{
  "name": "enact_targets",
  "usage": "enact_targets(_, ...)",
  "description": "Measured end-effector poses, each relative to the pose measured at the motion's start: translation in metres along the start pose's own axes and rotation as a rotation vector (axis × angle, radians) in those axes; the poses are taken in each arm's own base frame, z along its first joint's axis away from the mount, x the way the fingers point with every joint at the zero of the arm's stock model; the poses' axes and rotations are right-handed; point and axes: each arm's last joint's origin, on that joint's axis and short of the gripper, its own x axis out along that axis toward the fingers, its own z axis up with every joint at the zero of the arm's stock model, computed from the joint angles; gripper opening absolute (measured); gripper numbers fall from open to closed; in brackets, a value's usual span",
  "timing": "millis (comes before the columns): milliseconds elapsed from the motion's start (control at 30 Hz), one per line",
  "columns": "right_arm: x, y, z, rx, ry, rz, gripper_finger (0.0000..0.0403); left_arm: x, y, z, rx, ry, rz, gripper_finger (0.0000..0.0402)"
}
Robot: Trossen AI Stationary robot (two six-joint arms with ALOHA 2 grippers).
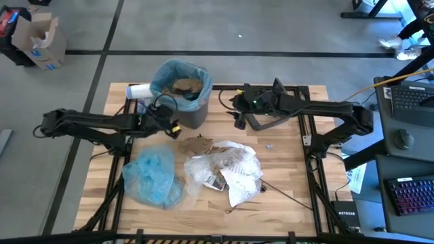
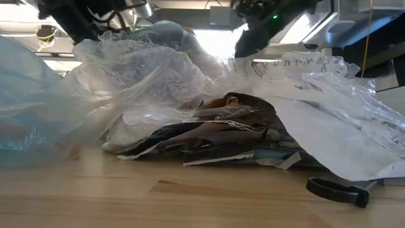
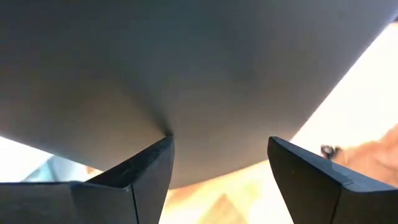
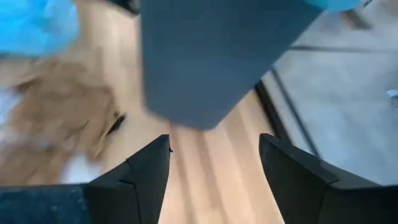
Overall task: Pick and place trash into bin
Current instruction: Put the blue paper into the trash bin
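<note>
1. Right now both arms sit at the far side of the tabletop (image 1: 285,176), flanking the bin (image 1: 182,95). The bin stands upright near the far edge, its blue liner (image 1: 166,71) folded over the rim and some brown paper (image 1: 184,86) already inside.
2. The left end effector (image 1: 165,122) hangs just beside the bin's near wall, fingers spread and holding nothing; in its wrist view the grey wall fills the frame between the two open fingers (image 3: 134,180).
3. The right end effector (image 1: 239,116) sits to the bin's other side, also spread and empty, with the bin's lower body ahead of it.
4. The trash (image 1: 224,169) lies heaped mid-table: clear wrap, white mailers, brown paper, and a loose blue bag (image 1: 152,177) beside it.
5. I judge this a pause between loads. Next, one arm needs to swing back toward the heap, lower over a piece and close on it.
</note>
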Motion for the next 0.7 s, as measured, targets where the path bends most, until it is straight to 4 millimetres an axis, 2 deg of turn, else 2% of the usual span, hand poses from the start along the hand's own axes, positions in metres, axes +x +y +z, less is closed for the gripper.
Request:
enact_targets(200, -0.034, 0.006, -0.024, 0.119, 0.247, 0.179, 0.0239, 0.016, 0.004, 0.010, -0.006, -0.076, -0.014, 0.0253)
enact_targets(400, -0.059, 0.029, -0.051, 0.266, 0.597, 0.230, 0.0239, 0.015, 0.003, 0.006, -0.053, -0.029, -0.073, 0.0253)
enact_targets(533, -0.054, 0.050, -0.071, 0.323, 0.720, 0.199, 0.0239, 0.012, -0.002, 0.002, -0.050, 0.009, -0.139, 0.0253)
enact_targets(700, -0.039, 0.070, -0.120, 0.393, 0.843, 0.126, 0.0238, 0.007, -0.009, -0.001, -0.024, 0.018, -0.186, 0.0253)
